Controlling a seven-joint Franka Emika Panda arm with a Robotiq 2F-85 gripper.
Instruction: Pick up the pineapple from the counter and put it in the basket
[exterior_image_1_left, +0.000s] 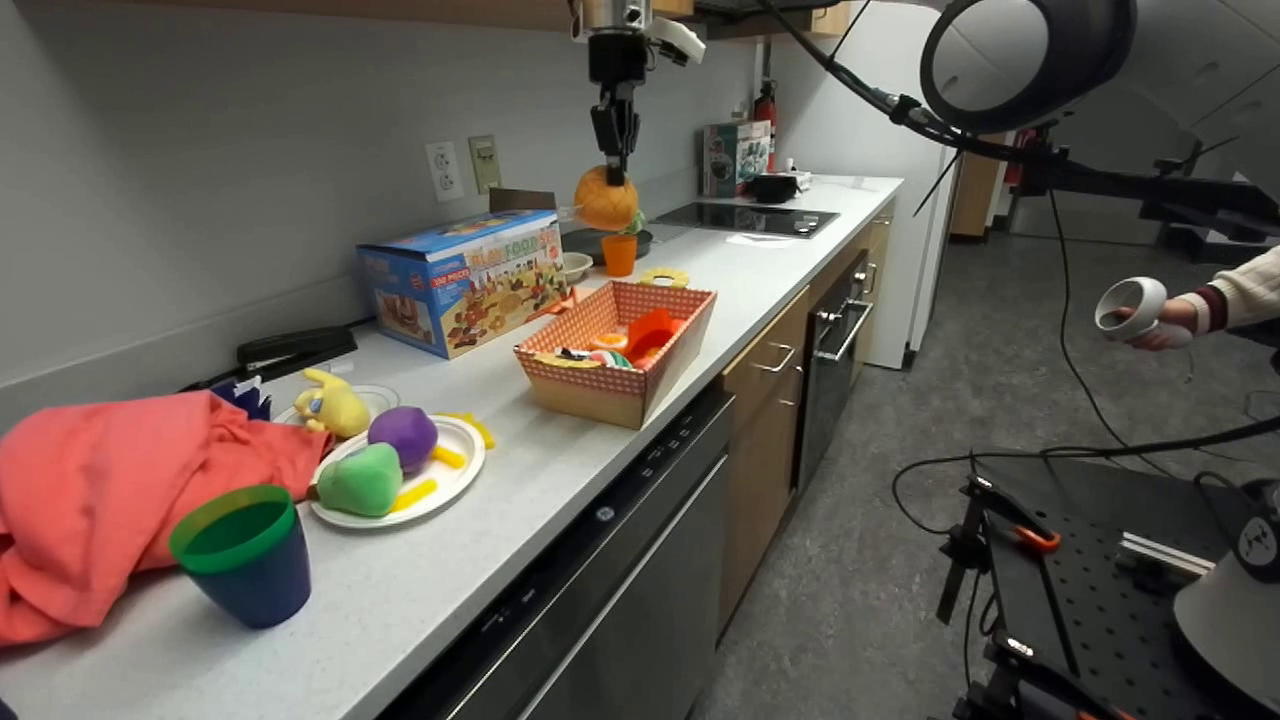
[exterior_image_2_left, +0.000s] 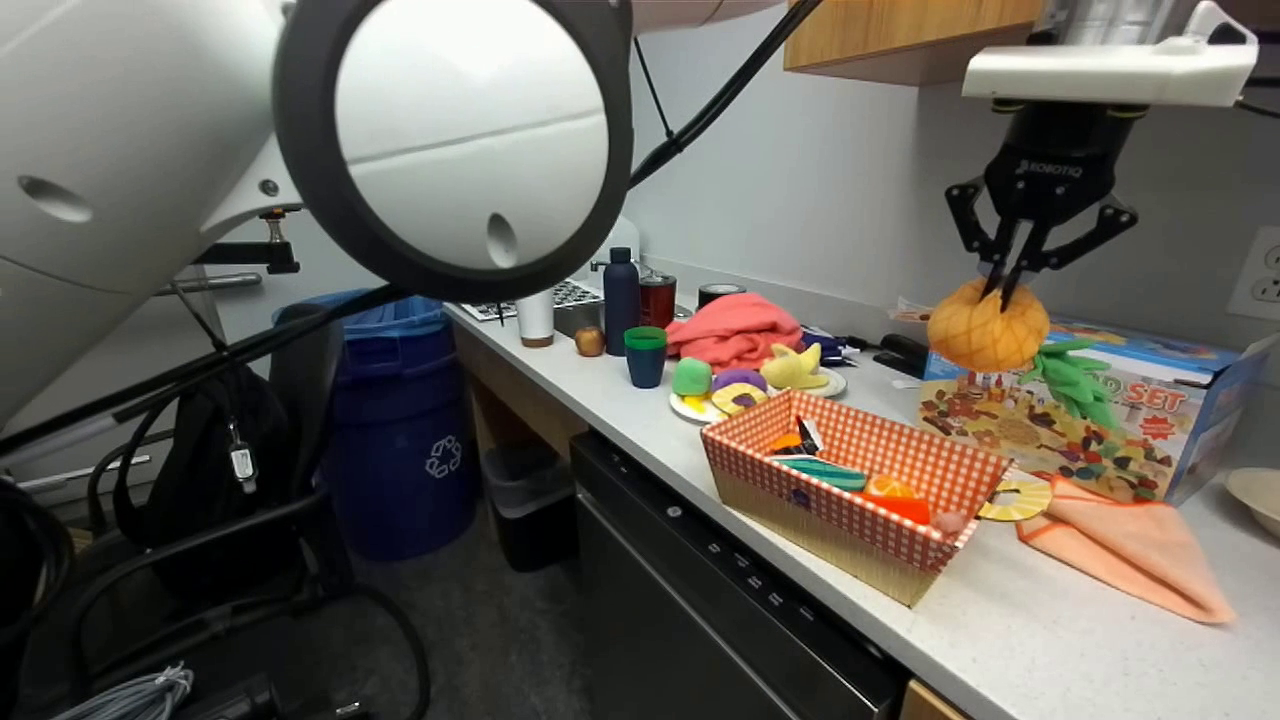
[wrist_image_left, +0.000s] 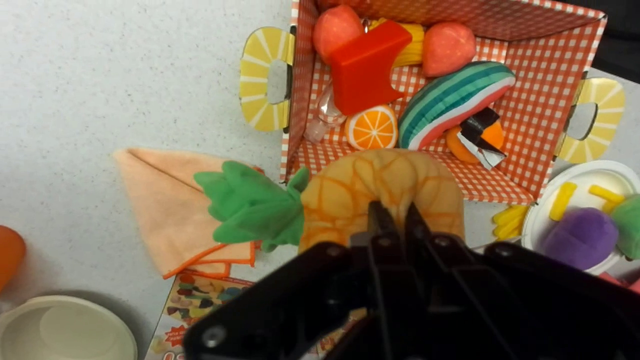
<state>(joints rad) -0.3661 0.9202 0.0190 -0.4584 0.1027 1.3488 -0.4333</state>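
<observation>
The pineapple, a plush orange-yellow fruit with a green top, hangs in the air in both exterior views (exterior_image_1_left: 597, 203) (exterior_image_2_left: 975, 340) and fills the middle of the wrist view (wrist_image_left: 335, 200). My gripper (exterior_image_1_left: 616, 178) (exterior_image_2_left: 1003, 288) (wrist_image_left: 394, 207) is shut on it, pinching a fold of its fabric; its green top points sideways. The basket (exterior_image_1_left: 580, 398) (exterior_image_2_left: 820, 525) (wrist_image_left: 555, 65), tan outside and red-checked inside, stands on the counter with several toy foods in it. The pineapple is well above the basket's height. In the wrist view it overlaps one long rim of the basket.
A play food box (exterior_image_1_left: 470, 290) (exterior_image_2_left: 1040, 420) stands beside the basket against the wall. A peach cloth (wrist_image_left: 170, 205), a pale bowl (wrist_image_left: 65, 330) and a plate of toy fruits (exterior_image_1_left: 468, 468) lie nearby. A wooden cabinet (exterior_image_2_left: 910, 40) hangs above. A person's hand holds a white object (exterior_image_1_left: 1135, 305).
</observation>
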